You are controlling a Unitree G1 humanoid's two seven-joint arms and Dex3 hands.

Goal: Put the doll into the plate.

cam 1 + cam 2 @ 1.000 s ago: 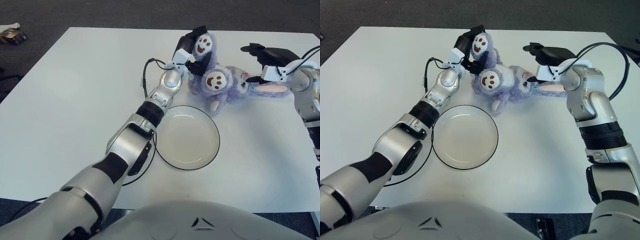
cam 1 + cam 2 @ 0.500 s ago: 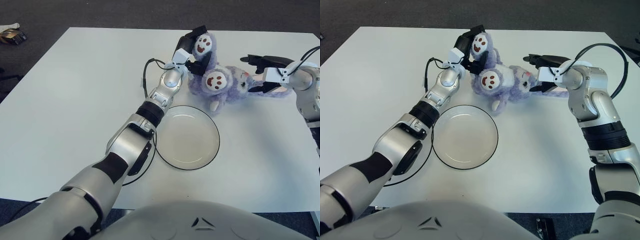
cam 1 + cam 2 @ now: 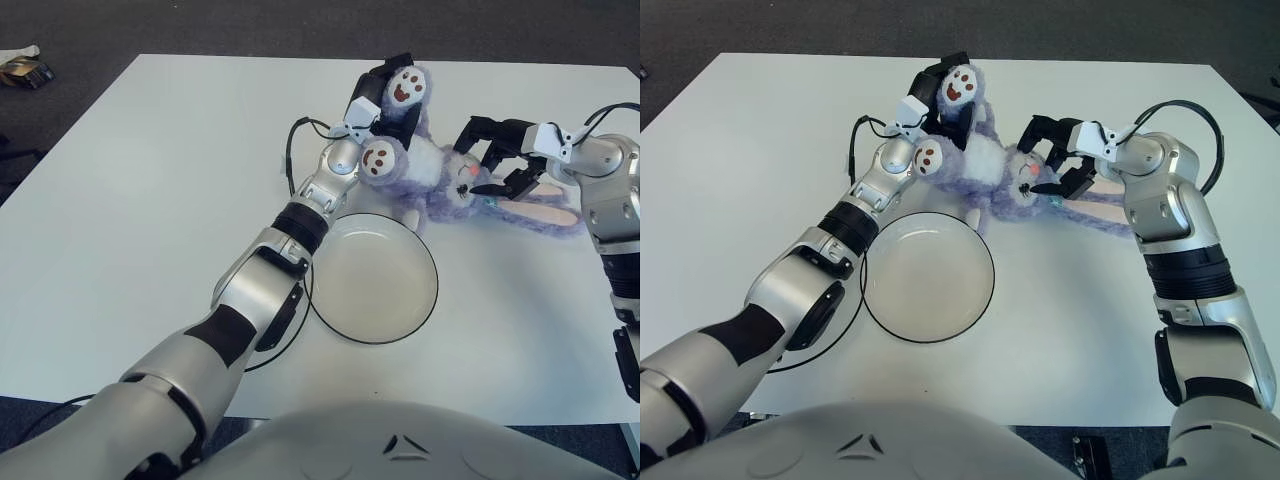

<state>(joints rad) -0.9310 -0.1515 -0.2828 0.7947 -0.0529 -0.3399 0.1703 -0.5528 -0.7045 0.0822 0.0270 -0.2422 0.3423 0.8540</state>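
A purple plush bunny doll (image 3: 430,168) lies on the white table just beyond the round white plate (image 3: 375,290), which has a dark rim. My left hand (image 3: 385,103) reaches past the plate's left side, its black fingers shut around the doll's raised foot with the brown smiley sole. A second smiley foot (image 3: 377,157) lies against that wrist. From the right, my right hand (image 3: 497,157) has its fingers half open around the doll's head (image 3: 1025,183). The long pink-lined ears (image 3: 545,213) trail right under that forearm.
A thin black cable (image 3: 292,150) runs along my left arm and loops over the table left of the plate. The table's far edge lies close behind the doll. A small object (image 3: 25,70) sits on the dark floor at the far left.
My right hand came in leftward and began to close over the doll's head. The doll's body stretched out, its lower foot swinging left against my left wrist. The left hand kept its hold.
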